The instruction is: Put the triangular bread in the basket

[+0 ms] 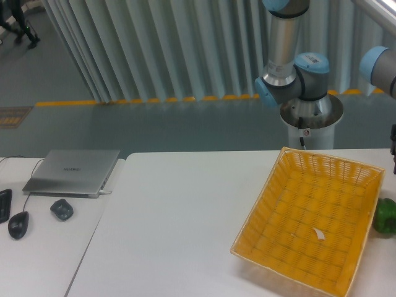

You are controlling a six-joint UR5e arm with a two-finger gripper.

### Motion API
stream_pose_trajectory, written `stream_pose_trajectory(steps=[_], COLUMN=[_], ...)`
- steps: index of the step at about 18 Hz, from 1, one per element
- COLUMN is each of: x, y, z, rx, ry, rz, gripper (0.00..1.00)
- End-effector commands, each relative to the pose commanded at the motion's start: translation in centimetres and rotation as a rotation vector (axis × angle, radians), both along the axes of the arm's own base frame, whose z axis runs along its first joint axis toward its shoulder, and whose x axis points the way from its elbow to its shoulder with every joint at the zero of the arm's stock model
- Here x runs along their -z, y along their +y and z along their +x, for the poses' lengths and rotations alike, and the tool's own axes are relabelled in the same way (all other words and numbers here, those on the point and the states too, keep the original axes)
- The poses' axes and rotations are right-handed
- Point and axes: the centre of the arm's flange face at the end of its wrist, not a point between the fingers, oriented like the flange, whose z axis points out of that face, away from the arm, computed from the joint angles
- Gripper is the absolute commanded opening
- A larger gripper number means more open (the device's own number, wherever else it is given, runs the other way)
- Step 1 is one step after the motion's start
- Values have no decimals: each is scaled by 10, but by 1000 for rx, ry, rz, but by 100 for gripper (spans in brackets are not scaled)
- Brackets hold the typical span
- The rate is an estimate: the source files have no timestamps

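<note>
On your left side table sits a closed silver laptop (73,171), with a thin cable running off its left edge. In front of it lie a small dark rounded gadget (61,209) and, further left, a black mouse (18,224) — the two are near each other but apart. At the very left edge you can see part of a flat black item (4,204). A green object (386,216) rests at the right edge of the main white table (173,229) — only partly in view.
</note>
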Motion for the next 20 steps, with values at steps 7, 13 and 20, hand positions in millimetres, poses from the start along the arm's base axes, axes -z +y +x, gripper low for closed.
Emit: stream_pose_trajectory(steps=[7,13,20], x=[-1,0,-7], y=[-3,-15,-11], z=[2,-8,-6], rx=[11,-16,-113], ry=[-2,2,-12], rz=[-2,-4,48], gripper=[100,100,100])
